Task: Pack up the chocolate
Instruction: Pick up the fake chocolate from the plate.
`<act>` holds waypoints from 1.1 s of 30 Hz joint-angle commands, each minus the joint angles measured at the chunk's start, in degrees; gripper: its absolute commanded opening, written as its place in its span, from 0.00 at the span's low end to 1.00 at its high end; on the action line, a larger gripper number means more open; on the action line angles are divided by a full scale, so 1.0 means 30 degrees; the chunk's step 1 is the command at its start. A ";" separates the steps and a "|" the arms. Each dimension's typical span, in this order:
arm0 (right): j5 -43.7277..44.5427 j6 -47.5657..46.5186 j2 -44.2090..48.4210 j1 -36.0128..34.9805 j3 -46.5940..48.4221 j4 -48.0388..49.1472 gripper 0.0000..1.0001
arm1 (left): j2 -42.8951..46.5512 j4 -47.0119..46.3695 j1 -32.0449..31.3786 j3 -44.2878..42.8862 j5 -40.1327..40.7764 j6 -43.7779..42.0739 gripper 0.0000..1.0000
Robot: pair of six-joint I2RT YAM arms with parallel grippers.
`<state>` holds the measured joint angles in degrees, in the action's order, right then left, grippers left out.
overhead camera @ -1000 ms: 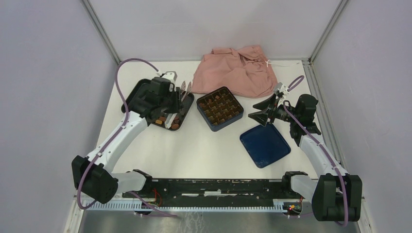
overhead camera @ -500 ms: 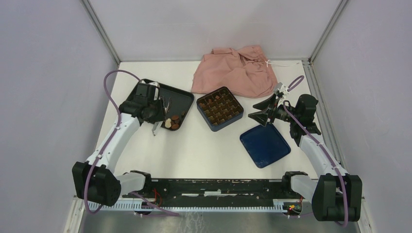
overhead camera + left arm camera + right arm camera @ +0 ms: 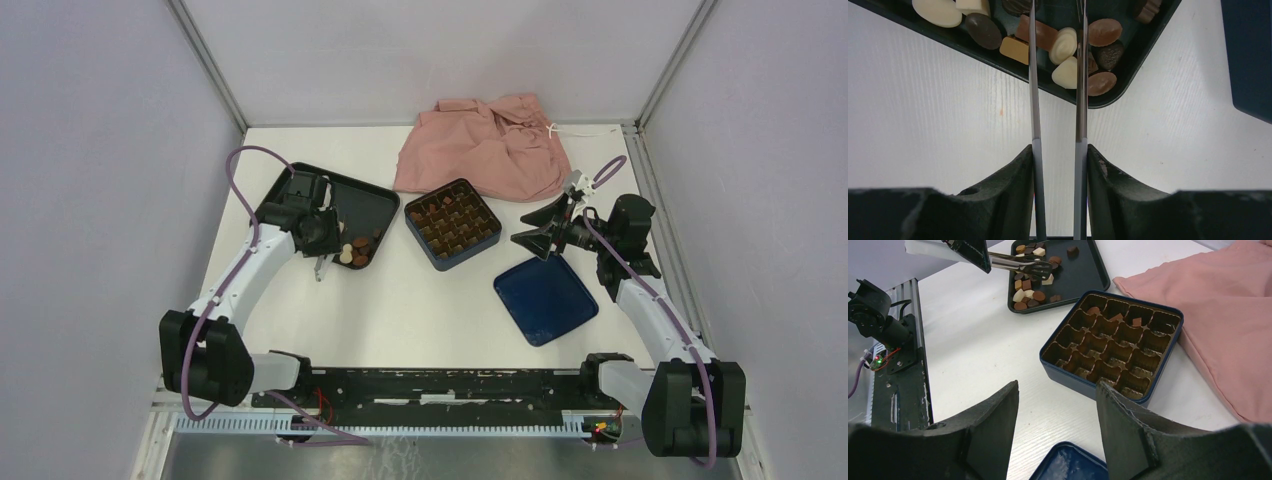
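Over the tray (image 3: 368, 203) corner, my left gripper (image 3: 1058, 157) clamps tongs (image 3: 1034, 100) straddling cream chocolate (image 3: 1064, 45), ready to pick; right gripper (image 3: 1058, 390) hangs released, empty.

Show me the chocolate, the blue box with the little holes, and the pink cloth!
chocolate (image 3: 1066, 74): left wrist view, on a white piece in the pile.
blue box (image 3: 1070, 377): right wrist view, on its near outer wall.
pink cloth (image 3: 480, 145): top view, on its middle.

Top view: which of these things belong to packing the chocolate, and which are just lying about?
Job: chocolate, black tray, blue box, blue lid, tongs in the left gripper.
Lying about: pink cloth.
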<state>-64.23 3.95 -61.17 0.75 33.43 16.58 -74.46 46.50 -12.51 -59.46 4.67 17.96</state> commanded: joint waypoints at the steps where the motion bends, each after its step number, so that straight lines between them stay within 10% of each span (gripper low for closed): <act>1: -0.0119 -0.0289 0.0379 -0.0077 0.0751 0.0410 0.64 | -0.0230 -0.0438 0.0139 -0.0180 0.0781 -0.0831 0.45; 33: -0.0105 -0.0319 0.0261 -0.0077 0.0751 0.0418 0.64 | -0.2802 -0.0939 0.0303 -0.1418 0.0139 -0.1184 0.47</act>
<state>-64.23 3.92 -61.17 0.75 33.43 16.58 -82.30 45.93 -11.97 -61.01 6.46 17.02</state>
